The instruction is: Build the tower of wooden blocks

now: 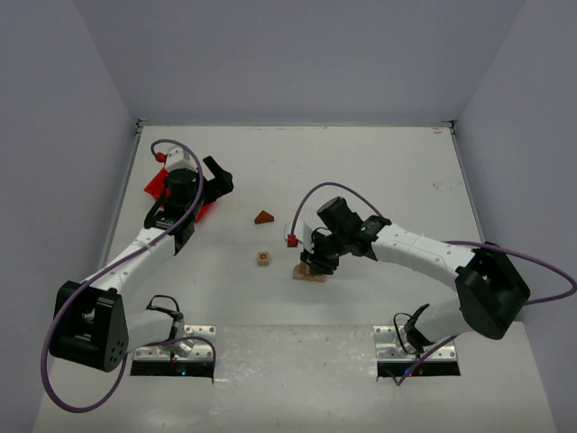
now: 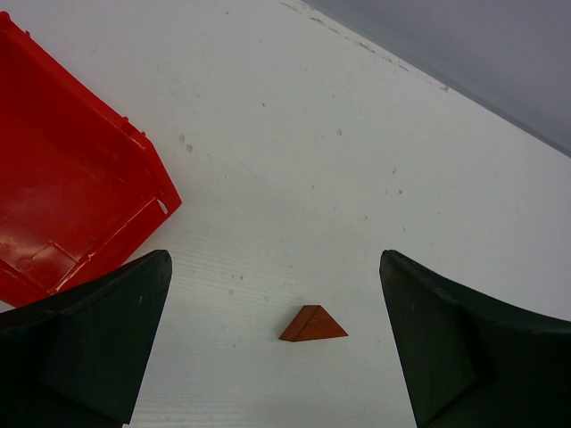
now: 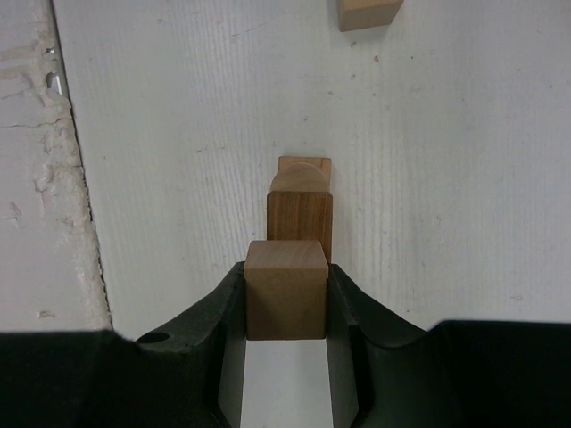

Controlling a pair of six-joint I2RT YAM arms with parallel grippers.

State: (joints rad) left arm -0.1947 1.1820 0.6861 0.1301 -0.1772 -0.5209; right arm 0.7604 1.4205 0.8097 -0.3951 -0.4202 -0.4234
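Observation:
My right gripper (image 1: 321, 259) is shut on a light wooden cube (image 3: 285, 290) and holds it just above the pale plank base (image 1: 308, 274). In the right wrist view the gripper (image 3: 285, 299) has a taller brown block (image 3: 300, 223) right behind the cube, with a rounded piece (image 3: 299, 178) beyond it. The dark reddish-brown triangular roof piece (image 1: 263, 217) lies on the table; it also shows in the left wrist view (image 2: 312, 324). A loose cube (image 1: 263, 258) lies left of the base. My left gripper (image 1: 219, 183) (image 2: 275, 299) is open and empty, away from the roof piece.
The red plastic bin (image 1: 159, 185) sits at the table's left edge under my left arm; it also shows in the left wrist view (image 2: 62, 196). The loose cube shows at the top edge of the right wrist view (image 3: 366, 11). Grey walls enclose the white table.

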